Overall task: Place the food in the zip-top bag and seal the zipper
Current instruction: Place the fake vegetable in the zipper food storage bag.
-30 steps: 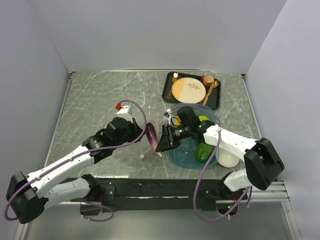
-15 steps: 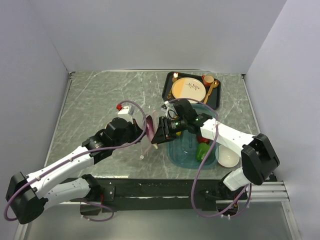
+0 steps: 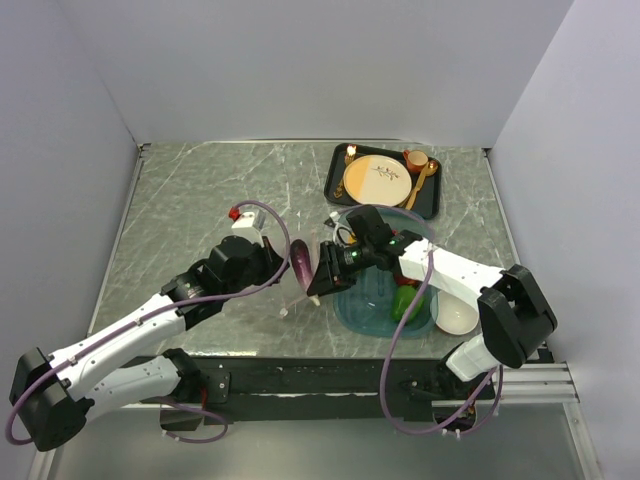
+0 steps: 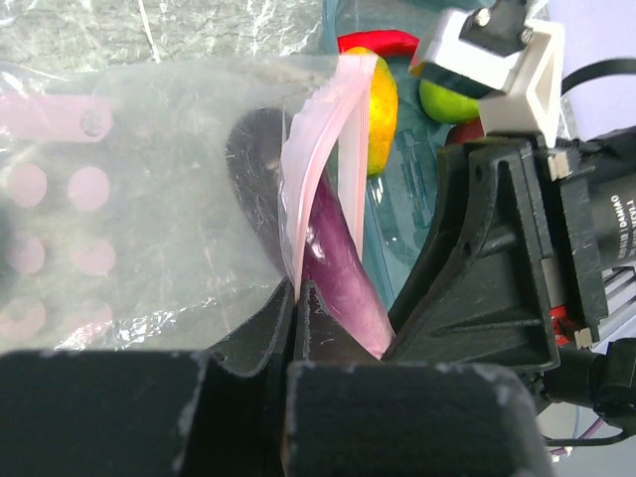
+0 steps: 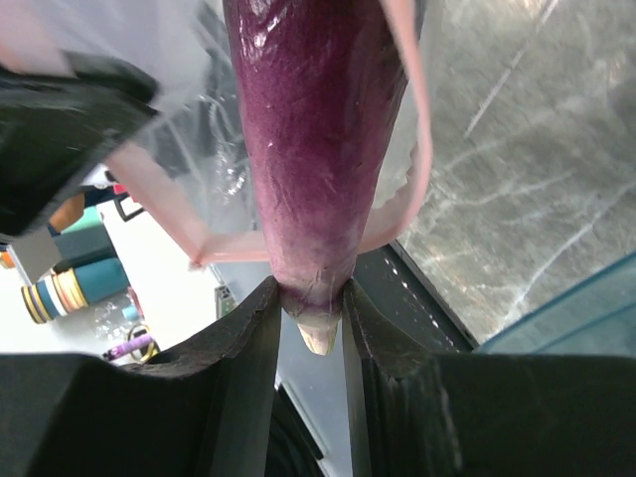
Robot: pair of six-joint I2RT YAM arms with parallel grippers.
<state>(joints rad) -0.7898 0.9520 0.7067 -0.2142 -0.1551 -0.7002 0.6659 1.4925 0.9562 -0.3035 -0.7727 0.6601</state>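
The clear zip-top bag [image 4: 149, 199] hangs from my left gripper [image 4: 298, 298], which is shut on the edge of its pale pink zipper [image 4: 338, 139]. The mouth is held open. My right gripper [image 5: 313, 308] is shut on the stem end of a purple eggplant [image 5: 313, 129], whose body reaches into the bag's mouth between the pink strips [image 5: 417, 149]. From above, both grippers meet left of the teal tray, the left [image 3: 283, 262] and the right [image 3: 318, 276]. Yellow [image 4: 383, 114], red [image 4: 373, 43] and green [image 4: 447, 99] pieces lie in the tray, with a green pepper [image 3: 405, 303].
The teal oval tray [image 3: 362, 312] sits at the front right of the marble table. A black tray with a tan plate and gold cutlery [image 3: 383, 180] stands behind it. A white bowl [image 3: 458, 318] sits at the tray's right front.
My right gripper has kept the eggplant at the bag's mouth. My left gripper has kept hold of the bag and stayed still.
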